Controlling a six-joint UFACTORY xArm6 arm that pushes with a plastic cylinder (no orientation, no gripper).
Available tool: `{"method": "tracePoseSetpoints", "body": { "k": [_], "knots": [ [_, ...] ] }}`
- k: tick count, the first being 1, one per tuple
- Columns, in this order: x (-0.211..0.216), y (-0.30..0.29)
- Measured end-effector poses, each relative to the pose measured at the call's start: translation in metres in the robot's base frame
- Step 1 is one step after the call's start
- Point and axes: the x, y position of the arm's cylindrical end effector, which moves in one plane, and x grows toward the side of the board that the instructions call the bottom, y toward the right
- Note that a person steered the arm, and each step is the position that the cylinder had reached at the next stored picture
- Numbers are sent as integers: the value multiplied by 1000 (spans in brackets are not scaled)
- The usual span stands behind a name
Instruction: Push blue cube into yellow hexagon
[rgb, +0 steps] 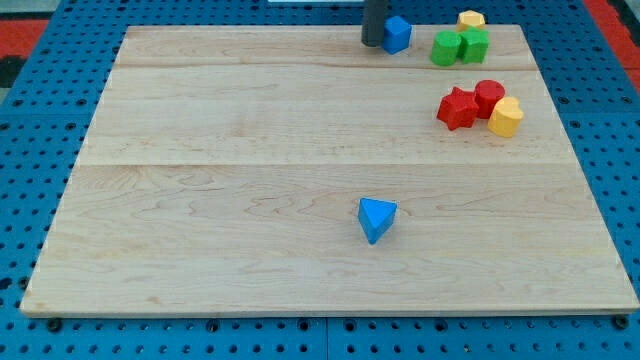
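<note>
My tip (373, 44), a bare rod with no jaws, touches the blue cube's (398, 33) left side at the desk's (250, 230) top edge; push steadily rightward, above the green blocks (459, 46), toward the yellow hexagon (471, 19).

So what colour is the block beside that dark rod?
Blue: the blue cube, seen in the camera view, by my tip.

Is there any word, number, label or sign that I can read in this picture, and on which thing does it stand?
None: no readable text on the board, the blue cube, the yellow hexagon, the other blocks or my tip.
</note>
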Motion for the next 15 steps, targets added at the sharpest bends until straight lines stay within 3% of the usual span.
{"method": "tracePoseSetpoints", "body": {
  "k": [1, 3, 5, 6, 9, 11, 12, 15],
  "knots": [
    [-19, -24],
    [-24, 36],
    [-16, -15],
    [8, -22],
    [9, 69],
    [0, 37],
    [-23, 31],
    [-24, 97]
  ]
}}
